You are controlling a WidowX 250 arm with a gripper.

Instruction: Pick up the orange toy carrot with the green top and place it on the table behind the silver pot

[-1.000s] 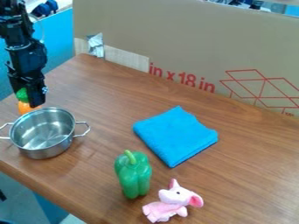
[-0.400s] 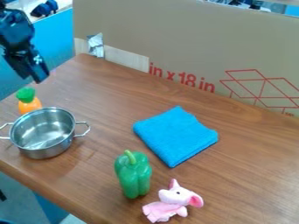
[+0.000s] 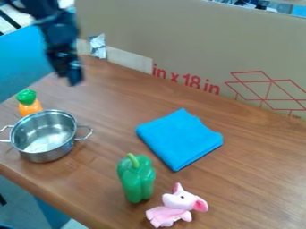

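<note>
Upper left of the camera view, the black gripper [image 3: 74, 81] hangs above the wooden table [image 3: 245, 179]!
How far it's open, or whether it has hold of anything, I can't tell — but nearest, at the left, sits the orange toy with a green top [image 3: 30, 108], right behind the steel pot [image 3: 43, 152]; blue cloth [image 3: 180, 138] centre-right, green pepper [image 3: 137, 179] lower centre — and just beside it, at the bottom, the pink plush elephant [image 3: 177, 205].

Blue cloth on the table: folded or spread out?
Folded: the blue cloth lies as a compact, thick pad with layered edges on the table.
</note>
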